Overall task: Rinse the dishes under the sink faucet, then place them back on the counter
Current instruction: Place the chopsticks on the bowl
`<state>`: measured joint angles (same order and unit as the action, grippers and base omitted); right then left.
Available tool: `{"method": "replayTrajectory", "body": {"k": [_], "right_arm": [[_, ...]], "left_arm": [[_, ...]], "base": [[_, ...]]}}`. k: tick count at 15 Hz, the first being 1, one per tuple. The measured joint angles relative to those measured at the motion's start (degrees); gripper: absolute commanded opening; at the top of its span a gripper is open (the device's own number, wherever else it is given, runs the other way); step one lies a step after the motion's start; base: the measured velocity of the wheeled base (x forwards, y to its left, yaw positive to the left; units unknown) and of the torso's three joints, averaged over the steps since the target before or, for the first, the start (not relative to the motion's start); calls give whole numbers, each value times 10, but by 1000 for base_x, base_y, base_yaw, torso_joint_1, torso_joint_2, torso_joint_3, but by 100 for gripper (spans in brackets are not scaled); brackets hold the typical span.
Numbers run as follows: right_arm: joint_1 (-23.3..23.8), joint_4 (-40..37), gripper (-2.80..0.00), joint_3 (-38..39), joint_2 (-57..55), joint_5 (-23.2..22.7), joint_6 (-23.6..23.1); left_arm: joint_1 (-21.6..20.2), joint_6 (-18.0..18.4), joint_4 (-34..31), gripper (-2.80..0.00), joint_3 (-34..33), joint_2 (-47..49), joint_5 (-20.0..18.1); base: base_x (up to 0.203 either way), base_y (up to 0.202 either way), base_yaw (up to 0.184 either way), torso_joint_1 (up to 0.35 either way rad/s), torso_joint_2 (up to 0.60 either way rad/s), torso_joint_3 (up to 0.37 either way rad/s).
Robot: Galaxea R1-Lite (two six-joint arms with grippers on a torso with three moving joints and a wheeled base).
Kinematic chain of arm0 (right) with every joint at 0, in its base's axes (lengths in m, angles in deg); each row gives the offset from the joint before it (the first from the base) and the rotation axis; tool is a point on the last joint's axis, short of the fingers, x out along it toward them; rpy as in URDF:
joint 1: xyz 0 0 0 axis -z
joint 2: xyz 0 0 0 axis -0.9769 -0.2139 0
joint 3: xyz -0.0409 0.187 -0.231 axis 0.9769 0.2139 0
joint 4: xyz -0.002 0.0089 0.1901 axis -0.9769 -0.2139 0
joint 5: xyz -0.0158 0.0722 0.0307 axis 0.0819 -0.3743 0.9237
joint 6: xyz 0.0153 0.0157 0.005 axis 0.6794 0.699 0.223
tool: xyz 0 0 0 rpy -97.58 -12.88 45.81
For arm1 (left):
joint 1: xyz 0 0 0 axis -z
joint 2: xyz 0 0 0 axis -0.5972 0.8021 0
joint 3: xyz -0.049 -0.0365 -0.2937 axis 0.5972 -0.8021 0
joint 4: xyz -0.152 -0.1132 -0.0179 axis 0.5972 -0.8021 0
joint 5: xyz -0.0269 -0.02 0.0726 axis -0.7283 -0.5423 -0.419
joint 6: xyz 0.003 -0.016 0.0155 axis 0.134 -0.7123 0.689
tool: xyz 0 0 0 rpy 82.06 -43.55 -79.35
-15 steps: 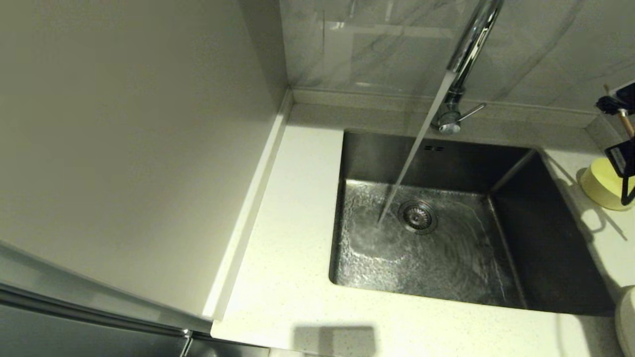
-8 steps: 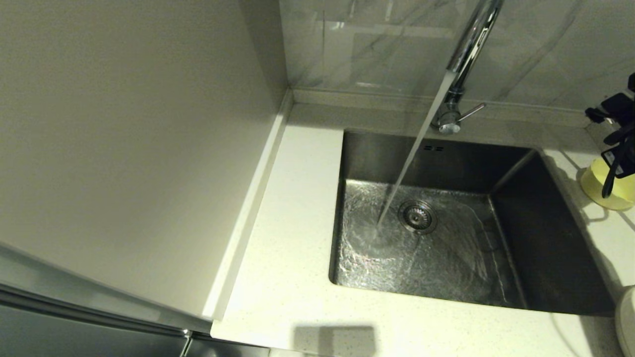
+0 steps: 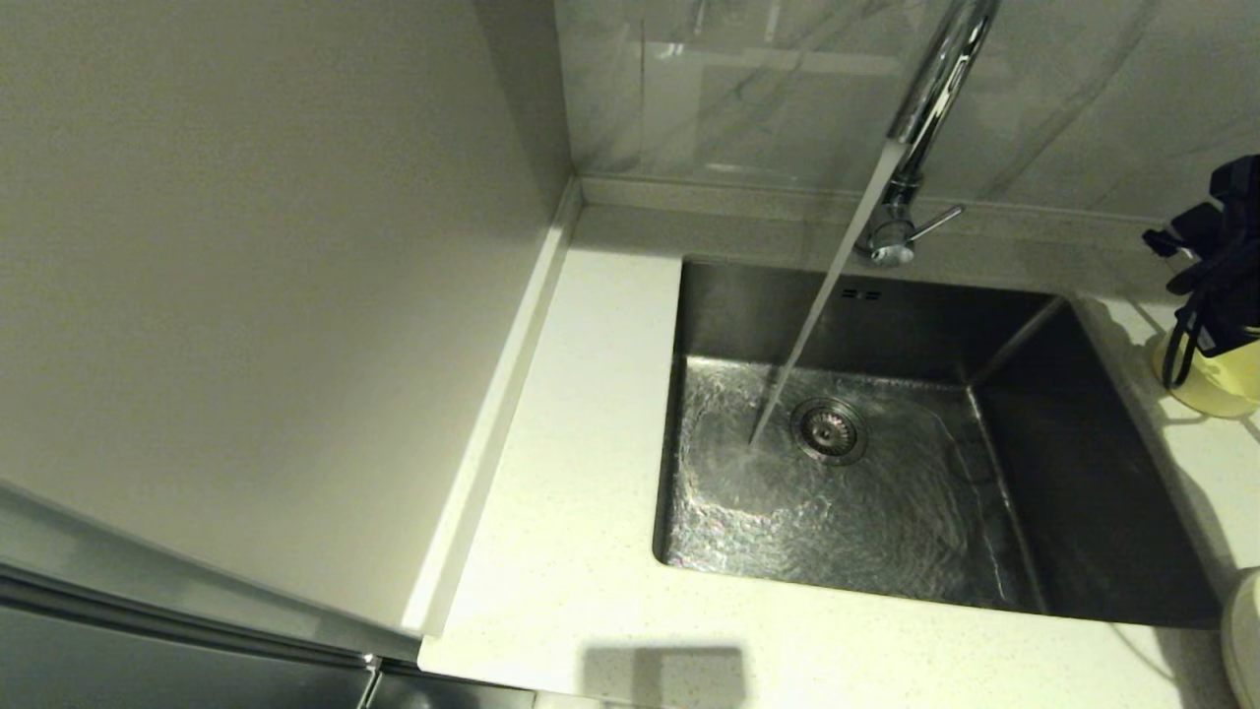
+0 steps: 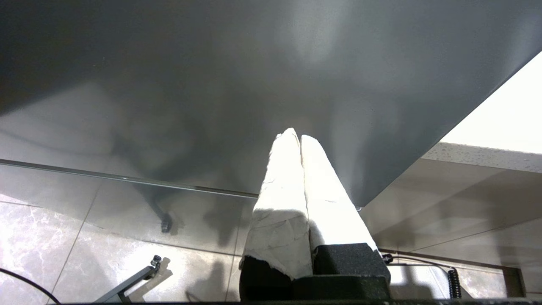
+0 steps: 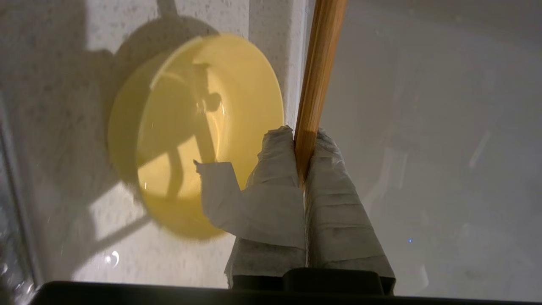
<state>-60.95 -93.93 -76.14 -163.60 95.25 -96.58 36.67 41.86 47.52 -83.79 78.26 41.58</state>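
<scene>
My right gripper (image 3: pixel 1209 281) hangs at the far right, just above the pale yellow-green bowl (image 3: pixel 1221 386) that sits upright on the counter (image 3: pixel 581 463) beside the sink (image 3: pixel 1083 473). In the right wrist view the gripper (image 5: pixel 304 136) is shut on the brown chopsticks (image 5: pixel 318 72), which stick out past its tips, next to the bowl (image 5: pixel 220 97). The faucet (image 3: pixel 930 94) is running, and its stream lands left of the drain strainer (image 3: pixel 830 430). A sliver of the cream plate (image 3: pixel 1243 635) shows at the lower right edge. My left gripper (image 4: pixel 296 136) is shut and empty, parked low beside a cabinet.
A tall grey cabinet panel (image 3: pixel 246 295) walls off the counter's left side. The marble wall (image 3: pixel 748 89) rises right behind the faucet, whose lever handle (image 3: pixel 935 222) points right. Water covers the sink floor.
My right gripper has shifted left and down toward the bowl, turning with the chopsticks in it. The water keeps running.
</scene>
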Motion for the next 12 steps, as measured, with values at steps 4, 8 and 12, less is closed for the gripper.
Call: {"method": "replayTrajectory", "body": {"k": [4,8,12], "right_arm": [[0,0,-280,-21,-28,1,-2],[9,0,-280,-55,-57,2,-5],[13,0,-280,-75,-77,4,-15]], "left_arm": [[0,0,0,-280,0,0,0],[0,0,0,-280,0,0,0],[0,0,0,-280,0,0,0]], "base": [[0,0,0,0,0,0],[0,0,0,0,0,0],[0,0,0,0,0,0]]}}
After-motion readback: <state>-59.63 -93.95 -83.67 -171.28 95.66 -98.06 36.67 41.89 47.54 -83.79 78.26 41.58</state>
